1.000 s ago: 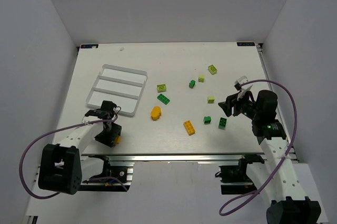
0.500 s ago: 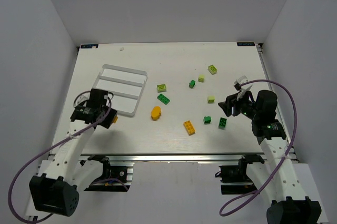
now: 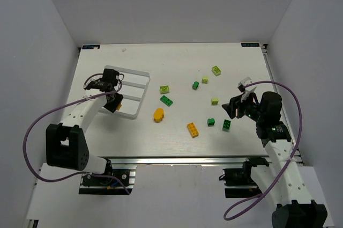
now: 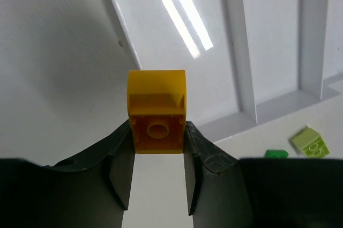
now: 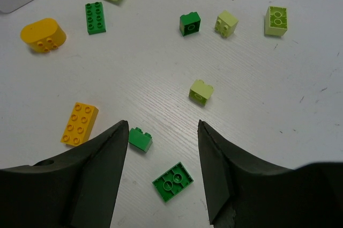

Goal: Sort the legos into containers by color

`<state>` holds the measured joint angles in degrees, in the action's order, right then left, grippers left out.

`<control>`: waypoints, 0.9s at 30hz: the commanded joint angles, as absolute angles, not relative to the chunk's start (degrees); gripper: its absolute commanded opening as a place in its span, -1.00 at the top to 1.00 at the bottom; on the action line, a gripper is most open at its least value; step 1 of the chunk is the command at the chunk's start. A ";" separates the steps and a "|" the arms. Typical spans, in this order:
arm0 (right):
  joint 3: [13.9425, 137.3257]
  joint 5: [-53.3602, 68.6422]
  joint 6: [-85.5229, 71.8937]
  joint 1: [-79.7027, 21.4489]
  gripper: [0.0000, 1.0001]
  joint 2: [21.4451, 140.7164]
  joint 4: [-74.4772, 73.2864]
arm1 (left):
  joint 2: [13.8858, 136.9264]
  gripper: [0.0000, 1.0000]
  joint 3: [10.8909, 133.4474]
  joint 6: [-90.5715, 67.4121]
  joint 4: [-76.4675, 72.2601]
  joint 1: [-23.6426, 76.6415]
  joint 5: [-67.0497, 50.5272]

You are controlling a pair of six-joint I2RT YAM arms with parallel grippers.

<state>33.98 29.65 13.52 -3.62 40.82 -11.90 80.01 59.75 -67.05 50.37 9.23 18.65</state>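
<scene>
My left gripper (image 3: pixel 114 103) is shut on an orange-yellow brick (image 4: pixel 156 112) and holds it above the near compartment of the white divided tray (image 3: pixel 128 71), whose dividers show in the left wrist view (image 4: pixel 236 51). My right gripper (image 3: pixel 231 109) is open and empty, hovering over two dark green bricks (image 5: pixel 140 139) (image 5: pixel 172 182). On the table lie an orange 2x4 brick (image 3: pixel 192 129), an orange rounded brick (image 3: pixel 158 114), a dark green 2x4 brick (image 3: pixel 166 100) and several lime bricks, such as one in the middle (image 3: pixel 215 101).
A lime brick (image 3: pixel 164 89) and a dark green brick (image 3: pixel 195 85) lie right of the tray. Two more lime bricks (image 3: pixel 204 79) (image 3: pixel 216 70) lie further back. White walls enclose the table.
My left arm has swung from the table's near left edge back over the tray, carrying the orange-yellow brick. The right arm has not moved.
</scene>
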 commanded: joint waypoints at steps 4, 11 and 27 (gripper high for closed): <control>35.42 29.44 13.71 -3.95 -0.20 40.69 -9.84 | 83.66 0.40 65.74 -66.80 47.46 8.61 24.34; 35.42 29.97 14.15 -3.78 -0.23 40.78 -10.11 | 89.03 -0.34 68.55 -66.36 49.13 8.09 25.32; 35.33 37.79 18.54 -5.01 -0.28 41.92 -11.78 | 79.70 0.40 60.29 -25.41 20.29 10.80 -29.47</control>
<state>33.98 33.89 16.91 -4.23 41.36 -12.12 81.76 61.63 -38.72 30.15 9.15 -5.80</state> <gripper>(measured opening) 0.659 0.270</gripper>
